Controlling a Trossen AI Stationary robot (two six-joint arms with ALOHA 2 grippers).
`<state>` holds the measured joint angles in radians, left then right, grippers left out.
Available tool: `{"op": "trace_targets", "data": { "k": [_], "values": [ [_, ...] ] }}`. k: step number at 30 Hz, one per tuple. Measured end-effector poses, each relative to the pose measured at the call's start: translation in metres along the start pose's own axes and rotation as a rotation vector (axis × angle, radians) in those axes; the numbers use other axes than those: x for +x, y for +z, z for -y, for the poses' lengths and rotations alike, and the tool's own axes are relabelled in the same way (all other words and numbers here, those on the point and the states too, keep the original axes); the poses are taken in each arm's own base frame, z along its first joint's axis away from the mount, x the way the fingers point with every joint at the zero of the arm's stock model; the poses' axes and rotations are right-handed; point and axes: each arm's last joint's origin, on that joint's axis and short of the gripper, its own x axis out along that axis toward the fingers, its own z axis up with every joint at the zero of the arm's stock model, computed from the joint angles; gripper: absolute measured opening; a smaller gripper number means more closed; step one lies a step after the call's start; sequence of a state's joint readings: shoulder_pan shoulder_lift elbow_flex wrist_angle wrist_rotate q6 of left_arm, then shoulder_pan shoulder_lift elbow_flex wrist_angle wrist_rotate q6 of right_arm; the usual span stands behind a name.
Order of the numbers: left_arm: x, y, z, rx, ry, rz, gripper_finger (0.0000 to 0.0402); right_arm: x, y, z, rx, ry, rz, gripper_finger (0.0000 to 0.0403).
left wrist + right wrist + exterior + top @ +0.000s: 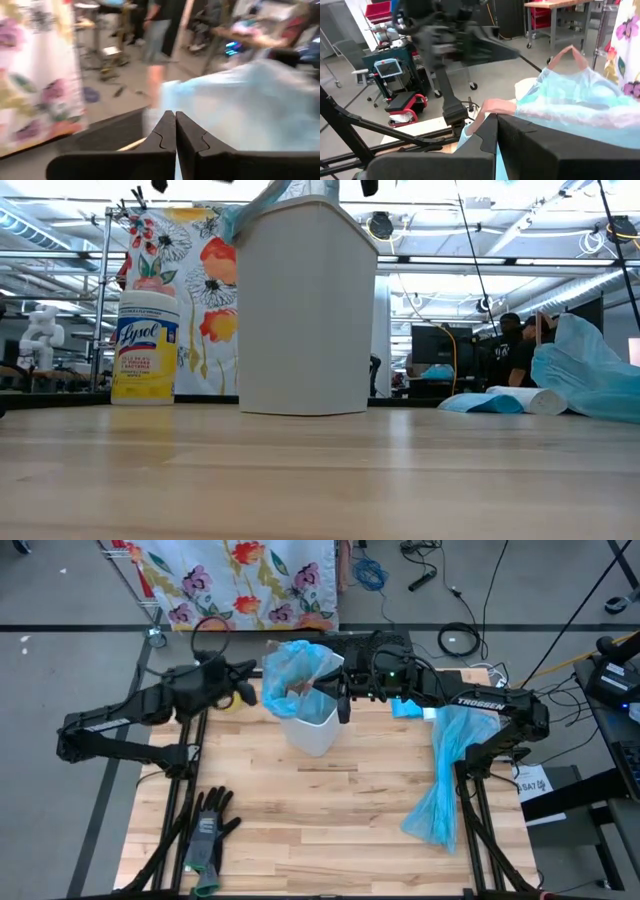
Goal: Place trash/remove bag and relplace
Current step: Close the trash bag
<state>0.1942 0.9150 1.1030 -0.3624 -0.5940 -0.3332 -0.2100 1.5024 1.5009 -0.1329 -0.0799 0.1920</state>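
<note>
Right gripper (343,700): fingers pressed together at the bin's rim, pinching the blue bag (300,665).
Left gripper (250,692): fingers together, beside the bag.
Bin (312,728): white, blue-lined, bag's tan drawstring showing.
Table (330,810): gloves (207,830), spare blue bag (450,775), wipes canister (145,346).

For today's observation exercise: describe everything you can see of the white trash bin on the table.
The white trash bin stands upright toward the table's far edge, between the two arms. It looks like smooth plastic, widest at the top. A thin, translucent blue bag lines it and bunches up above the rim, with its tan-pink drawstring showing. The left gripper and right gripper sit at opposite sides of the bag's top. A yellow Lysol canister stands beside the bin.
</note>
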Motion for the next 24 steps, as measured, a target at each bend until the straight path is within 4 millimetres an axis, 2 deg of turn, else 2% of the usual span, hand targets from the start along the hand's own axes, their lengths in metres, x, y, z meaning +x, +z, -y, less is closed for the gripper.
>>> {"op": "trace_targets", "data": {
  "k": [7,14,24],
  "values": [
    [0.022,0.003,-0.037,-0.009,0.015,-0.092,0.0000,0.002,-0.003,0.001,0.015,-0.004,-0.016,0.0000],
    [0.039,0.008,-0.072,0.030,-0.157,-0.182,0.0000,0.002,-0.003,0.001,0.034,-0.005,-0.021,0.0000],
    [0.069,0.011,-0.095,0.035,-0.425,-0.187,0.0000,0.002,-0.004,0.001,0.092,-0.009,-0.024,0.0000]
  ]
}}
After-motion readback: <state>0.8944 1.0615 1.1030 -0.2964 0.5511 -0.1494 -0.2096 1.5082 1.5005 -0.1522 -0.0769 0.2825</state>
